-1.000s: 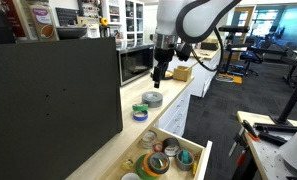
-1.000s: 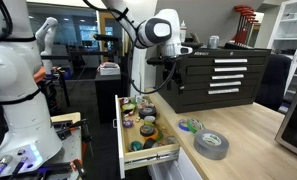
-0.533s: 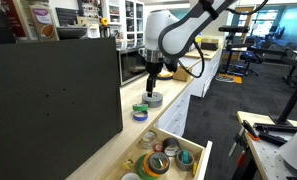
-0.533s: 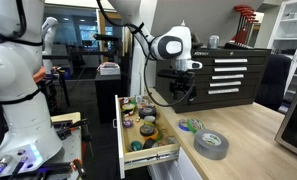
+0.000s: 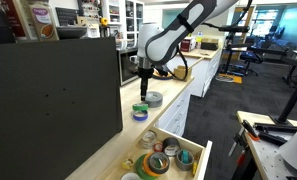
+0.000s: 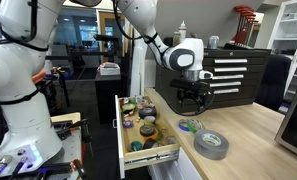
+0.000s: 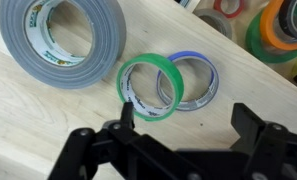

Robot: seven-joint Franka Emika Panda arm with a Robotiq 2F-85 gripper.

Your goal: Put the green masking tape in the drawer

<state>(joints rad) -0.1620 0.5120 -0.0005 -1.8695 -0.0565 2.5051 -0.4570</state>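
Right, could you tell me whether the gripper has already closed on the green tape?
No, in the wrist view the green tape lies free on the counter against the blue roll, with the open gripper above it.

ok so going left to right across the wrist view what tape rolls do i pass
grey duct tape → green masking tape → blue tape → colourful rolls at the right edge

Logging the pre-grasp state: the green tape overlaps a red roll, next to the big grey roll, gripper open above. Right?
Not red: the wrist view shows the green tape overlapping a blue roll. The rest holds: they lie next to the big grey roll, with the gripper open above.
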